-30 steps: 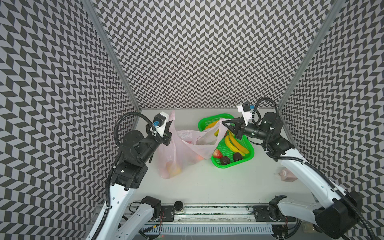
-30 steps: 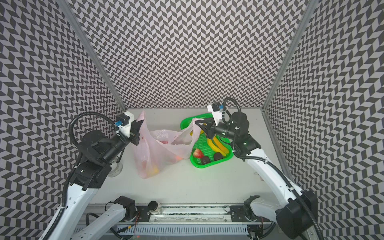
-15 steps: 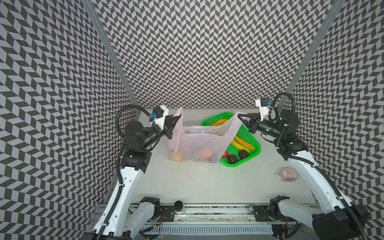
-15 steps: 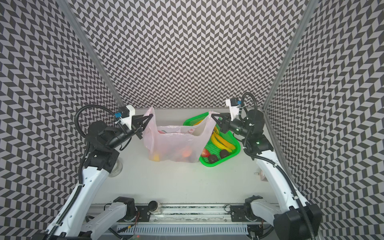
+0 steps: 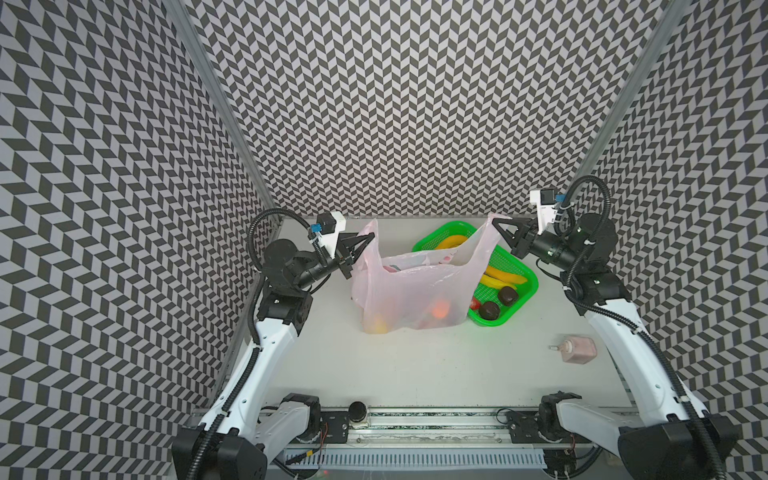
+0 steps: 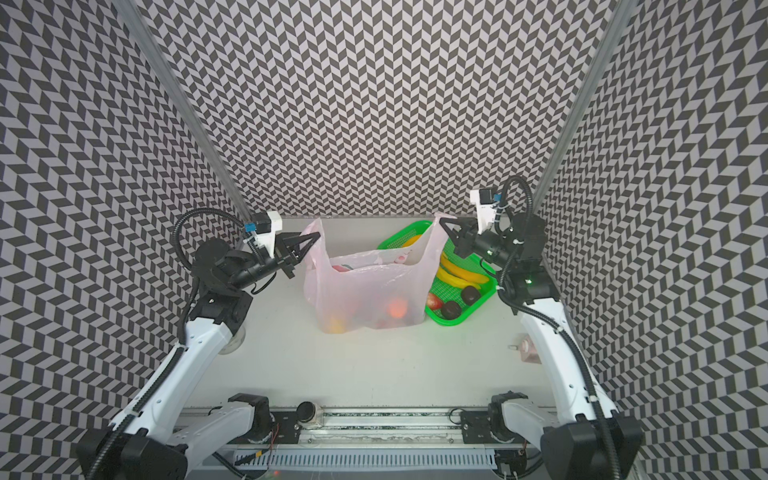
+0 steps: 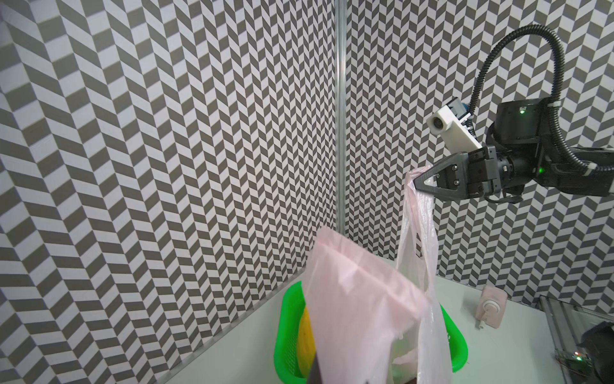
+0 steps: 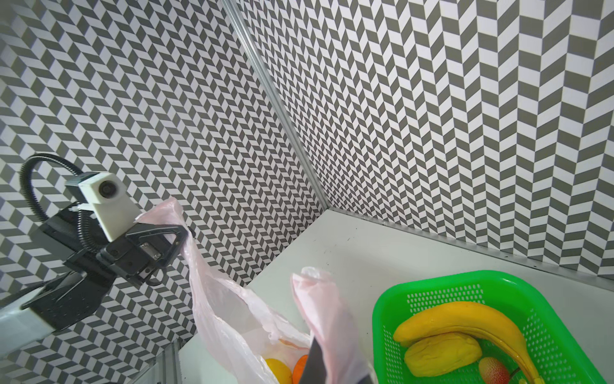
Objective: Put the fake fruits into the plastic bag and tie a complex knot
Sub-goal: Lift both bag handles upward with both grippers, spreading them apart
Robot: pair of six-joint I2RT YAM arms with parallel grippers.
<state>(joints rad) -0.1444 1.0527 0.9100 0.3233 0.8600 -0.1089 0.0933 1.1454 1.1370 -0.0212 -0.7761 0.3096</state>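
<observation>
Two handles [image 5: 482,242] of the plastic bag [image 5: 415,286] are held apart: left claw [image 5: 371,235] clenched on the one at the bag's 10 o'clock, right claw [image 5: 494,220] on the one at 2 o'clock. The bag stands on the tabletop [image 5: 415,374], fake fruits [image 5: 441,308] inside; bananas [image 5: 503,276] lie in the green basket [image 5: 521,270] at 3 o'clock

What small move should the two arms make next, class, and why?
Probably swing the left claw and right claw inward so the handles cross above the plastic bag: each is shut on one handle, held wide apart, and no knot is started. Note: bananas lie unpacked in the green basket.
</observation>
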